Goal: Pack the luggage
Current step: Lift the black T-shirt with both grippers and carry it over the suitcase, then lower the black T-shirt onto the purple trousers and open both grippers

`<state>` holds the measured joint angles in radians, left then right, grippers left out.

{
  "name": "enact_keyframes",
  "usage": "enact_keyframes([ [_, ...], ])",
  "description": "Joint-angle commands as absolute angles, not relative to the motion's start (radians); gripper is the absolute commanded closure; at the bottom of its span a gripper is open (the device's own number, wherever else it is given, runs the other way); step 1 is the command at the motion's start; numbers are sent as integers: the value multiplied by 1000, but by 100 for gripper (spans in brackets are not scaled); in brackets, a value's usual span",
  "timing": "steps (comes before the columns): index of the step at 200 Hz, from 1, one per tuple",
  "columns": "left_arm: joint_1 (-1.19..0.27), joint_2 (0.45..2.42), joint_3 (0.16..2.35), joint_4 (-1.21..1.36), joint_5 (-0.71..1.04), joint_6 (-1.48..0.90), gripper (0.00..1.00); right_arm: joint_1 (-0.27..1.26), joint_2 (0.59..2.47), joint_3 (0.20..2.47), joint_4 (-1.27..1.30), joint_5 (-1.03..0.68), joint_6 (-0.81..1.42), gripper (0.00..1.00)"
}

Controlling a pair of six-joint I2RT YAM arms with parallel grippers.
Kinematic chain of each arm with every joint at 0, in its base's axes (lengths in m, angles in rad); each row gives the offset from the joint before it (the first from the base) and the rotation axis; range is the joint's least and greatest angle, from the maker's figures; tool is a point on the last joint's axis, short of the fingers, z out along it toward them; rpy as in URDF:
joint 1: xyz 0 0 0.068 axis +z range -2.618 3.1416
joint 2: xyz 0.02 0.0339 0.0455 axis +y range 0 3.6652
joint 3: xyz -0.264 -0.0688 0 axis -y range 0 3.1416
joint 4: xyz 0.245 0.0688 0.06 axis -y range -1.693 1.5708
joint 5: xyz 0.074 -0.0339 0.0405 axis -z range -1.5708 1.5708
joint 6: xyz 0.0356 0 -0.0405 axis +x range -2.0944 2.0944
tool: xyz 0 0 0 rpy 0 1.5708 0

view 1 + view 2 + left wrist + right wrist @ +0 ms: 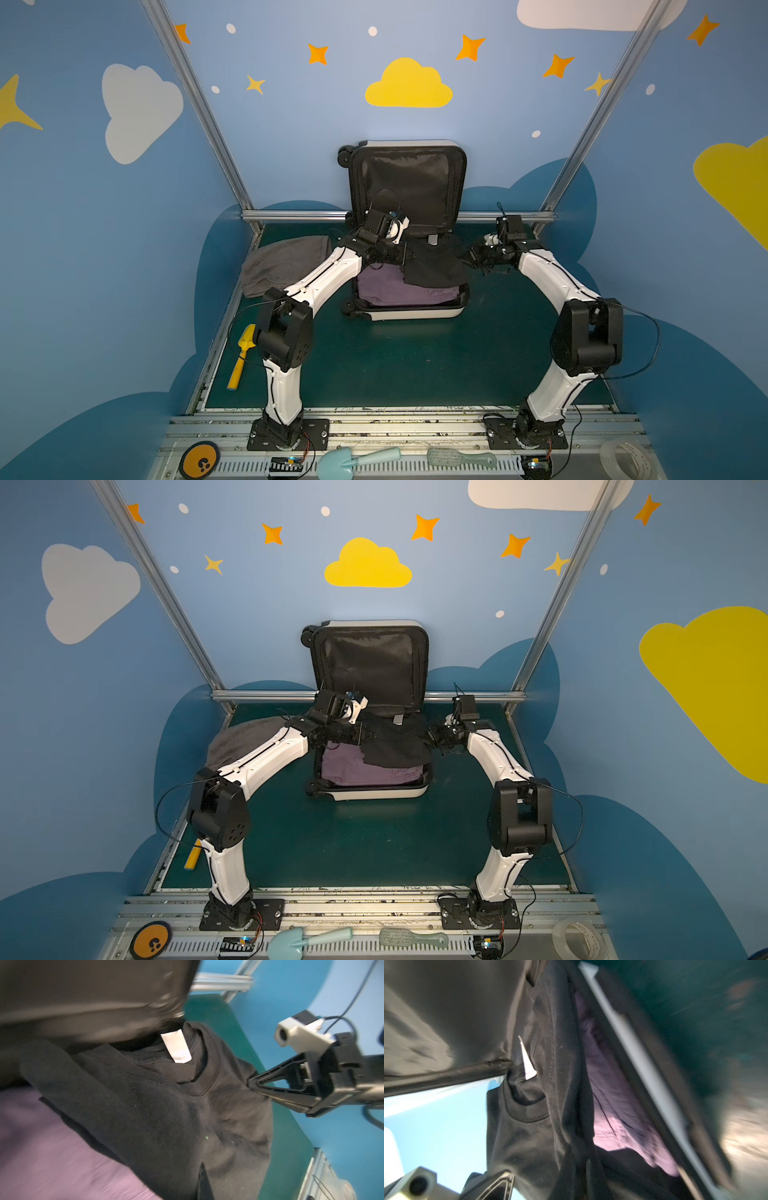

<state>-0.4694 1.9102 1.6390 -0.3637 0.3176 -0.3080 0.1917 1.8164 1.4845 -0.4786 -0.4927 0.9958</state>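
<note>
Left claw [404,254] & right claw [250,1083] each gripped 1 black fabric garment [436,264] across 1 open white hard-shell suitcase's [415,312] rim; green worktop [415,365] roomy in front.

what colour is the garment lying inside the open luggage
Purple; the garment shows best in a top view.

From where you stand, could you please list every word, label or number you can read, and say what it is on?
None can be read.
White tag in the black garment: too blurred.
Orange disc: a black mark, no letters.
Tape roll: markings too small.
</note>
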Motion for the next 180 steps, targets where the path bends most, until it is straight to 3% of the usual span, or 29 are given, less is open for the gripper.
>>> enact_keyframes([
  [1, -435, 1853, 1561, -265, 332, -326, 97, 240, 1868, 1537, -462, -444, 1018, 100],
  [74, -350, 1827, 1372, -197, 328, -347, 97, 311, 1936, 1491, -412, -407, 1032, 100],
  [148, -309, 1835, 1353, -215, 312, -340, 97, 315, 1898, 1459, -450, -370, 996, 98],
  [164, -308, 1838, 1357, -228, 310, -336, 78, 309, 1896, 1470, -473, -371, 971, 80],
  [174, -306, 1835, 1360, -235, 310, -333, 56, 305, 1888, 1479, -488, -367, 953, 74],
  [180, -305, 1833, 1364, -241, 310, -333, 47, 302, 1881, 1484, -501, -363, 941, 70],
])
